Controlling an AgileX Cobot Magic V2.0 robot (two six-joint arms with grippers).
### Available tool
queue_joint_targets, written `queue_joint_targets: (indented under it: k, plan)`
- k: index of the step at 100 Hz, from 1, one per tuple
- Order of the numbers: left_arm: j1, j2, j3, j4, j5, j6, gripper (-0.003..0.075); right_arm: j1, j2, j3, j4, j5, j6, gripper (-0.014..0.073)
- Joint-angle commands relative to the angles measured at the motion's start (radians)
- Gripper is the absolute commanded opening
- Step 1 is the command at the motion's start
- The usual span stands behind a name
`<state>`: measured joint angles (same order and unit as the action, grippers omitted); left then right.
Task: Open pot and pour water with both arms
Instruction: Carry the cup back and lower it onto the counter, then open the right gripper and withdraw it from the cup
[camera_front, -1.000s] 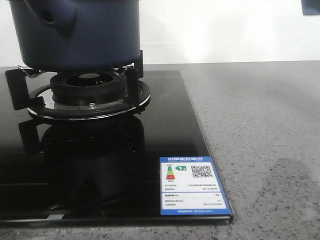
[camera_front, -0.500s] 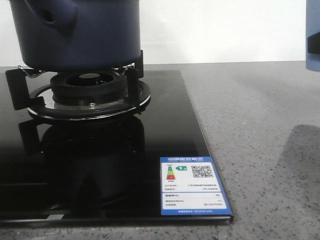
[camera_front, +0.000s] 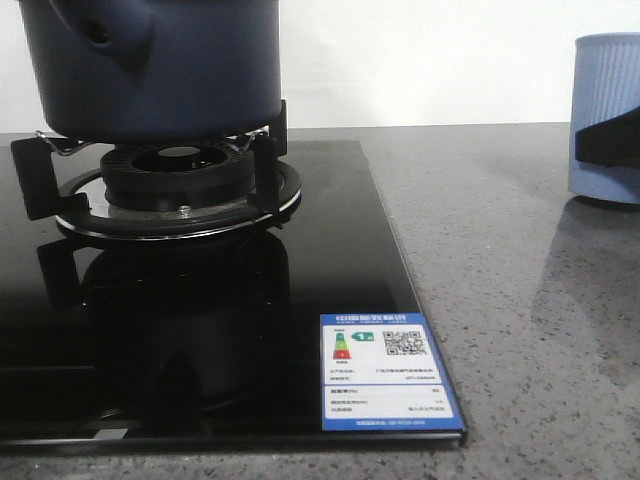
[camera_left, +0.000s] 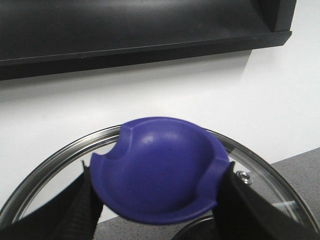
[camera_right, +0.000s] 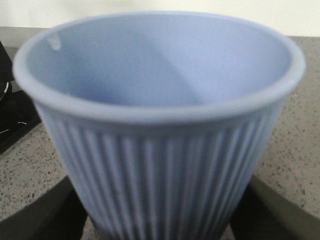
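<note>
Where shadow was, cup (camera_front: 606, 118) down.

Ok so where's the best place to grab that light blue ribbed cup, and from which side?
Grip the cup across its ribbed wall below the rim, coming from the side with fingers either side. It stands upright and tapers downward, so the flared rim should stop it slipping.

Lighting was bright and even against the white wall. The black glass hob (camera_front: 200, 330) mirrored the burner (camera_front: 175, 185) as a dark reflection. A soft shadow lay on the grey bench (camera_front: 500, 250) beneath the cup (camera_front: 605, 120). In the right wrist view the cup's rim was blurred; in the left wrist view the lid knob (camera_left: 160, 170) looked slightly soft.
</note>
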<state>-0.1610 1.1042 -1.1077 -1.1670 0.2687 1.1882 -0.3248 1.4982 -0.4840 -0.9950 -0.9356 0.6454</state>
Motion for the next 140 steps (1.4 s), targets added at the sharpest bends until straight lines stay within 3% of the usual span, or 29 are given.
queue_joint_targets:
  k: [1, 52, 59, 72, 76, 119, 140]
  plan:
    - [0.004, -0.025, -0.041, -0.034, -0.034, -0.006, 0.0309, -0.006, -0.017, -0.02, 0.04, -0.085, -0.022, 0.0315]
    - [0.004, -0.025, -0.041, -0.034, -0.034, -0.006, 0.0309, -0.006, -0.017, -0.02, 0.038, -0.097, -0.063, 0.033]
    - [0.004, -0.025, -0.041, -0.034, -0.034, -0.006, 0.0309, -0.006, -0.017, -0.02, 0.038, -0.097, -0.063, 0.0409]
    - [0.004, -0.025, -0.041, -0.034, -0.034, -0.006, 0.0309, -0.006, -0.017, -0.02, 0.038, -0.095, -0.063, 0.0651]
    - [0.004, -0.025, -0.041, -0.034, -0.034, -0.006, 0.0309, -0.006, -0.017, -0.02, 0.038, -0.095, -0.061, 0.0675]
    - [0.004, -0.025, -0.041, -0.034, -0.034, -0.006, 0.0309, -0.006, -0.071, -0.018, -0.028, -0.066, -0.06, 0.0652]
    - [0.004, -0.025, -0.041, -0.034, -0.034, -0.006, 0.0309, -0.006, -0.168, -0.015, -0.099, 0.073, 0.028, 0.0652]
